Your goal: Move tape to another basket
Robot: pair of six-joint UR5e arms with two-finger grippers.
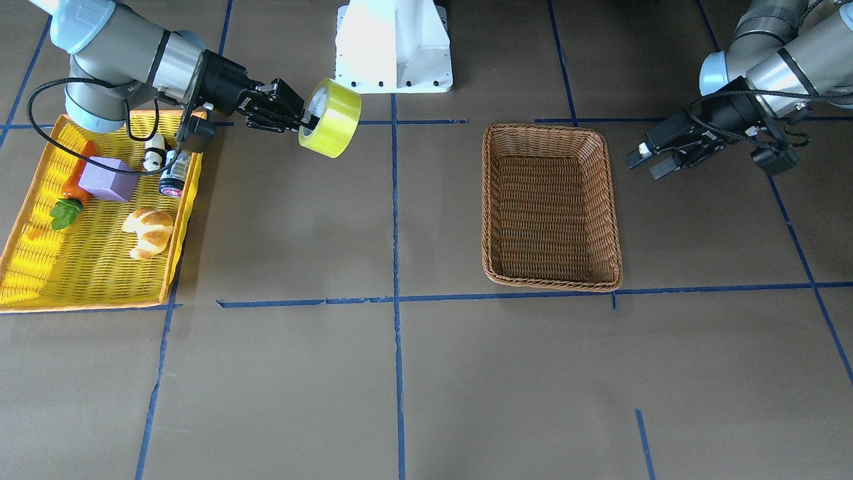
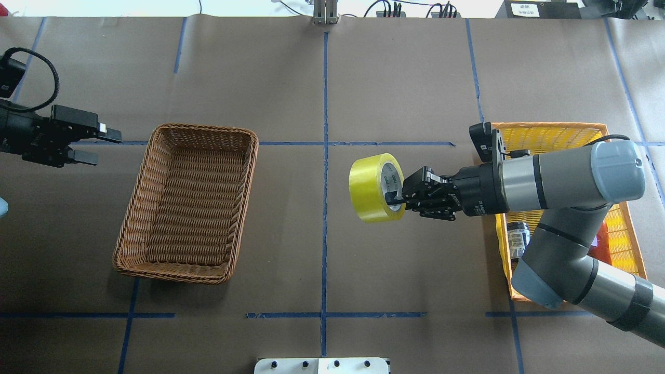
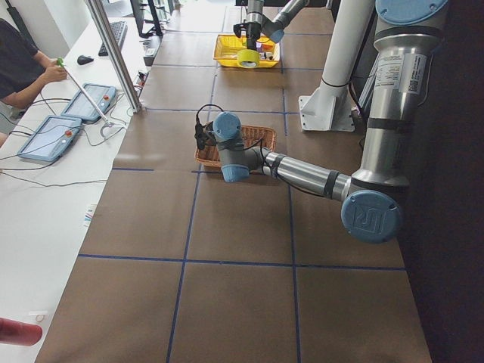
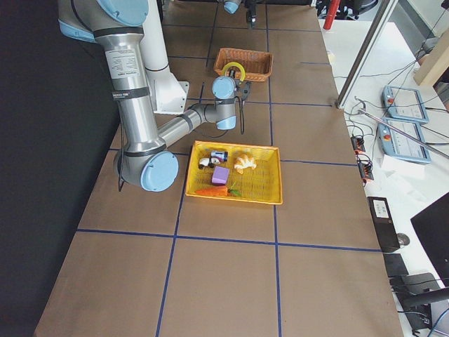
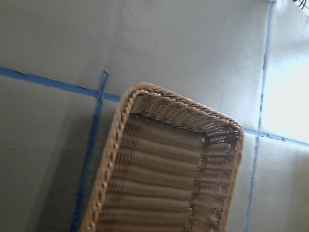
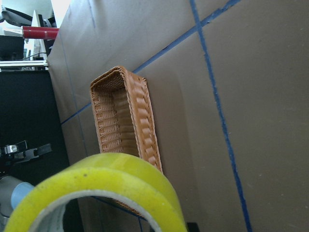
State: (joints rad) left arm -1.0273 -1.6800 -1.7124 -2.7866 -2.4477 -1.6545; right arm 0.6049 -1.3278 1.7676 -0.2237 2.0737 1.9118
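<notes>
Overhead exterior view: the right gripper [image 2: 396, 196] reaches out slanting downward over the brown paper-covered table [image 2: 415, 93], its fingers pinched on the wall of the tape [image 2: 370, 188], one finger inside the core. The tape is a wide, glossy roll of translucent yellow with a white printed inner ring. It is held on edge in the air, clear of the table, with its hole facing the gripper. It hangs between the two baskets, nearer the yellow one.

The basket [image 2: 241, 208] is tan woven wicker, rectangular with rounded corners, a braided rim and a ribbed floor. The left gripper [image 2: 101, 148] hovers just beside its outer end, fingers spread apart and holding nothing.

The yellow basket [image 1: 86, 280] is a plastic mesh tray with an orange rim. It holds a croissant [image 1: 150, 231], a purple block [image 1: 106, 179] and a small dark bottle [image 1: 174, 175].
</notes>
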